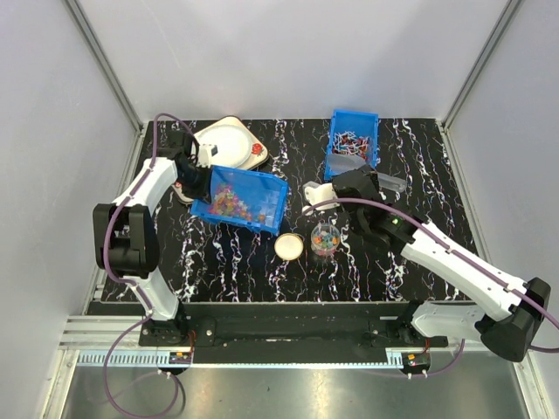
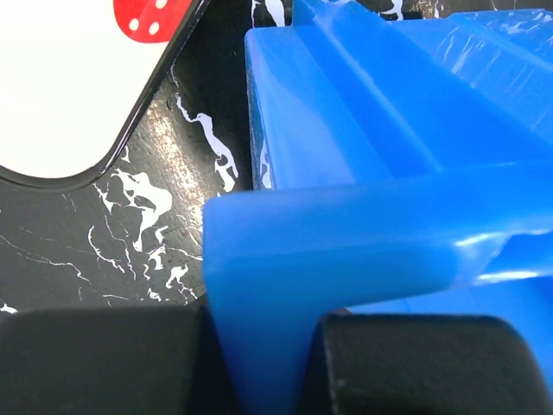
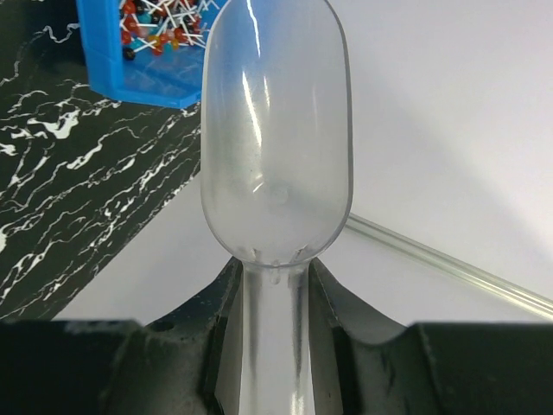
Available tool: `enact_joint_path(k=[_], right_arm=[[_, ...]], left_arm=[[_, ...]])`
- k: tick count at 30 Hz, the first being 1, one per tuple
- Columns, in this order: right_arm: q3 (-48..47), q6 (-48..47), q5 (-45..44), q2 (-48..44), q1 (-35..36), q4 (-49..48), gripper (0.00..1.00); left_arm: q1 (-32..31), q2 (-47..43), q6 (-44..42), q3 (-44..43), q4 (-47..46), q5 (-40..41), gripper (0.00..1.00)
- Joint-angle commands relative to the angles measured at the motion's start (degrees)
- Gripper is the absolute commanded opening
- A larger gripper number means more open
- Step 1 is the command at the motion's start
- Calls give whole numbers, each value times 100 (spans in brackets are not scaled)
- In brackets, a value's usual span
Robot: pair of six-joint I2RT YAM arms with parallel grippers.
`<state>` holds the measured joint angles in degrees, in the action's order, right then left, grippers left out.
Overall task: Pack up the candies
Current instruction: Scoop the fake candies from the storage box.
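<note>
The candies (image 1: 229,202) lie heaped in a blue bin (image 1: 272,194) on the left half of the desk (image 1: 218,272). The bin is turned askew to the desk's edges. The left jaws are clenched on the rim at the bin's corner nearest the desk's left edge, and the left wrist view shows the blue plastic pinched between the two black fingers. Just beyond that corner, toward the far-left corner of the desk, sits a white slab with a red patch (image 1: 227,140).

The right jaws grasp a clear scoop (image 3: 276,130) by its handle, with the bowl pointing away from the wrist. The scoop is held over the right half of the desk. A small clear cup (image 1: 325,237) closer to the near edge holds more candies. A round cream lid (image 1: 289,246) lies flat just beside the cup, on the side toward the left edge.

By the far edge, right of centre, a second blue bin (image 1: 333,147) holds white sticks with small coloured balls on their ends.
</note>
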<state>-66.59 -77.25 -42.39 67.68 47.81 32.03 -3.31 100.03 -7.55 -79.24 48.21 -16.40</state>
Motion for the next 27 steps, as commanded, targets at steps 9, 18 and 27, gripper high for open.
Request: enact_joint_path(k=[9,18,27], right_arm=[[67,-536,-489,-185,184,-909,0],[120,-536,-525,-150,229,-997,0],[225,-405,-323,-123,237,-1138,0]], left_arm=[[-20,-335,-89,-91,-162,-302,0],[-20,-291,-97,-100,-162,-363,0],[-47,-422,-80,-4,-197,-320,0]])
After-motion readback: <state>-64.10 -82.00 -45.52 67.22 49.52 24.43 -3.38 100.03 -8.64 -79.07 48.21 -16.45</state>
